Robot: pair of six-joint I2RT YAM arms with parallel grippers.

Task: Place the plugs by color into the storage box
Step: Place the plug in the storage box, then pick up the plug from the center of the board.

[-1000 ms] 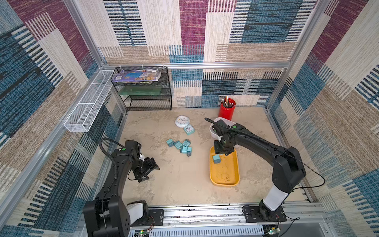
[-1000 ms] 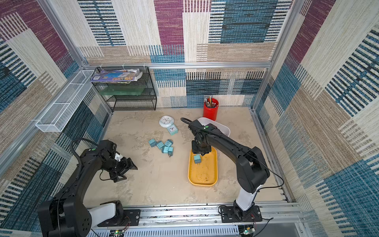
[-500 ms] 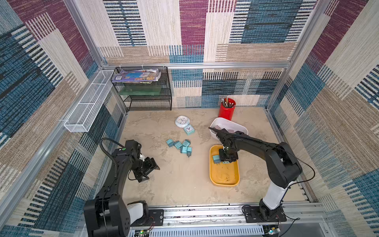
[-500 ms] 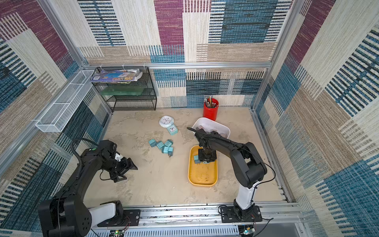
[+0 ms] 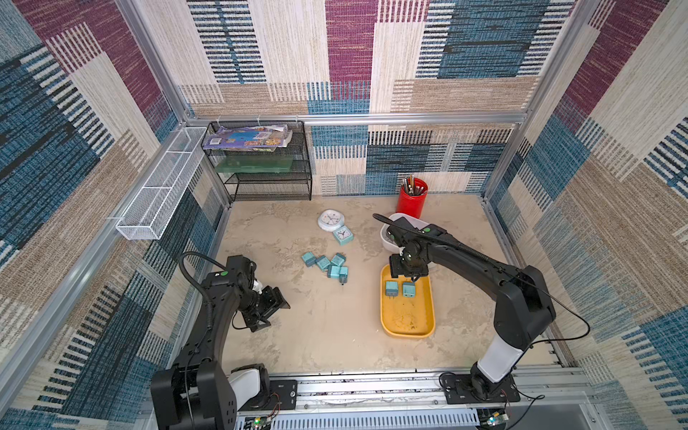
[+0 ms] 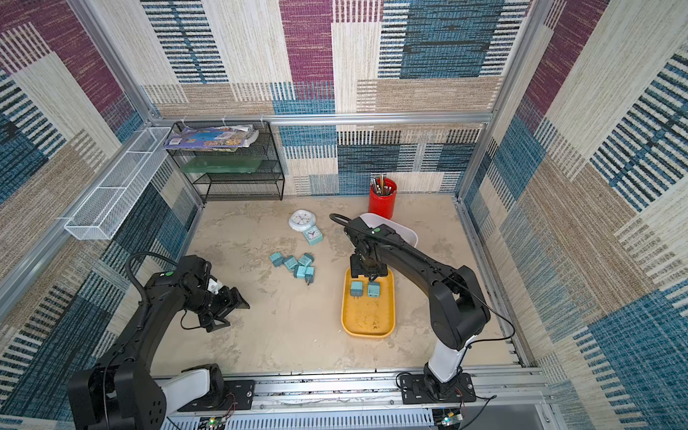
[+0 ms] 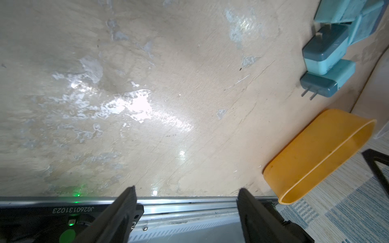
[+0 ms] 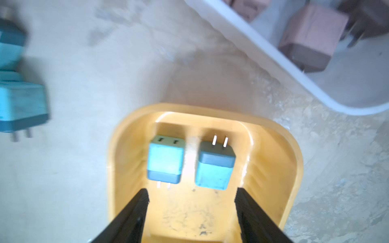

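**Two teal plugs are in, and more wait on the table**

Two teal plugs (image 8: 165, 162) lie side by side in the yellow tray (image 8: 189, 107), just past the tips of the right gripper (image 8: 192, 192). One plug points its prongs at the gripper and the other points them away. The gripper's jaws are wide apart and hold nothing.

I think the drop is done, so the job now is to fetch the next plug. The pile of teal plugs (image 5: 329, 265) sits on the table (image 7: 168, 84), well off to the side of the right gripper, toward the other arm. About five are bunched up and touching.

To do it well, the gripper should go straight up first. That way its fingers will not bump the tray wall or push the two plugs. Then it should come down over one plug only, at the edge of the pile. It should squeeze the flat sides, not the thin prongs, which could slip.

The white tray (image 8: 263, 48) sits past the yellow tray and holds the brown-pink plugs (image 8: 311, 37). No teal plug should go in there.

The left gripper (image 7: 187, 188) is open and empty too, over bare table. The pile lies ahead of it and off to one side. If both arms reach in together, they could bump.
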